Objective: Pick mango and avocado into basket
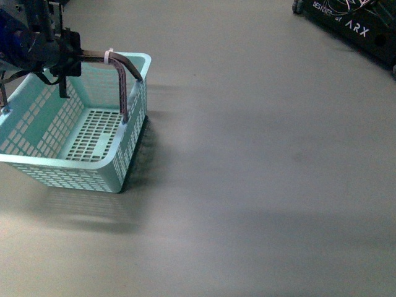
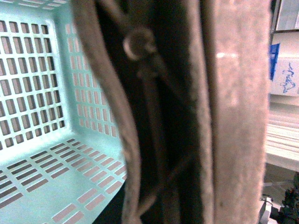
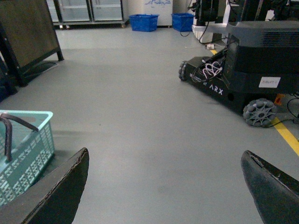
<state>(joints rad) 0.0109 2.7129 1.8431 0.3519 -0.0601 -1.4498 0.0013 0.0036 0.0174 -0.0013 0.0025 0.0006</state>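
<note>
The light teal basket (image 1: 124,167) is at the left of the front view, its inside bare. My left gripper (image 1: 68,52) is shut on its brownish handle (image 1: 124,80) beside a white zip tie (image 1: 109,57). In the left wrist view the handle (image 2: 233,116) fills most of the picture, with the slotted basket floor (image 2: 46,177) behind it. My right gripper (image 3: 164,154) is open over bare grey floor with nothing between its fingers, and the basket (image 3: 32,140) lies off to one side. The mango and the avocado are out of view.
A black ARX wheeled base (image 3: 252,56) stands on the floor, also seen at the far right in the front view (image 1: 359,25). Two blue baskets (image 3: 144,22) sit by the far wall. A dark board on a stand (image 3: 28,32) is nearby. A yellow floor line (image 3: 287,135) runs past the base.
</note>
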